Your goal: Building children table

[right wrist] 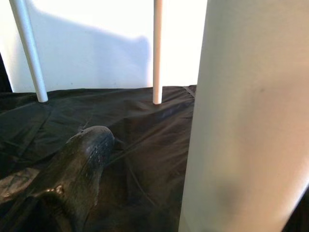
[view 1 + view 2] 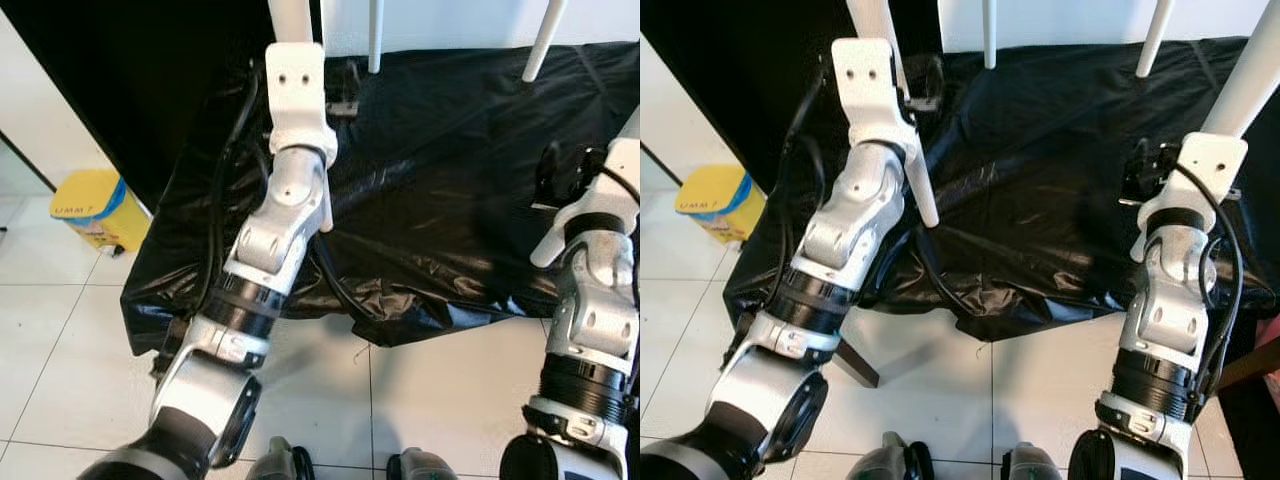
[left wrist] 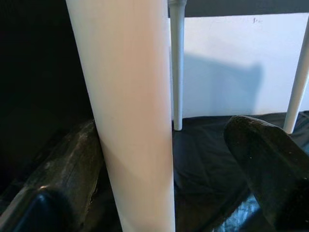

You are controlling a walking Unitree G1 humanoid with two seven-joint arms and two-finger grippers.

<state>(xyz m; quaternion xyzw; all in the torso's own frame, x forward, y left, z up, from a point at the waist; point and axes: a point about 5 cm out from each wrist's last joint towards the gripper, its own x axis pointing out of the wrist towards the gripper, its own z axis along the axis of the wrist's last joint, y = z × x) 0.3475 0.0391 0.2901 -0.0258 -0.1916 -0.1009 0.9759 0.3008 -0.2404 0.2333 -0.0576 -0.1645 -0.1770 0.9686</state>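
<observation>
The children's table stands upright on a black plastic sheet (image 2: 450, 180); its white tapered legs show, while the top is out of frame. My left gripper (image 3: 164, 130) is open around the near left leg (image 3: 130, 121), with one black finger (image 3: 72, 164) against it and the other finger (image 3: 270, 164) standing off. That leg's foot (image 2: 925, 200) comes down beside my left wrist (image 2: 868, 85). My right gripper (image 1: 145, 154) is open beside the near right leg (image 1: 246, 121), its one visible finger (image 1: 87, 154) well apart from it. Two far legs (image 2: 376, 40) (image 2: 545, 40) stand near the white wall.
The sheet drapes over a low platform with dark wooden supports (image 2: 855, 362) at its corners. A yellow bin (image 2: 100, 208) sits on the white tiled floor (image 2: 60, 330) at the left. My feet (image 2: 280, 465) are on the floor, back from the platform's front edge.
</observation>
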